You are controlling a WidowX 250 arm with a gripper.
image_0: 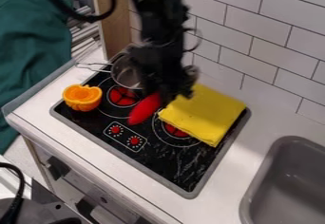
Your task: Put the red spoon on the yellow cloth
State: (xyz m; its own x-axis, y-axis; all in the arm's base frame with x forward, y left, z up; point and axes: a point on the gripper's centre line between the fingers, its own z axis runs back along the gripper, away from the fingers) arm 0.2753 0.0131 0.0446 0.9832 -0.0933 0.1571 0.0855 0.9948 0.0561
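Note:
Over the stove's upper middle hangs my black gripper (168, 92), pointing down. The red spoon (145, 109) is directly below and left of it, its red end slanting toward the lower left and the rest hidden behind the gripper. I cannot tell whether the spoon is held. Right beside them, the folded yellow cloth (205, 113) lies across the right part of the black stove top, partly covering a burner. The visible red part of the spoon is left of the cloth.
An orange cup-like object (82, 98) sits at the stove's left corner. Behind it, a small metal pot (126, 74) stands partly hidden by the arm. The stove (168, 171) has a raised grey rim. A grey sink (289, 180) is at the lower right, and a tiled wall rises behind.

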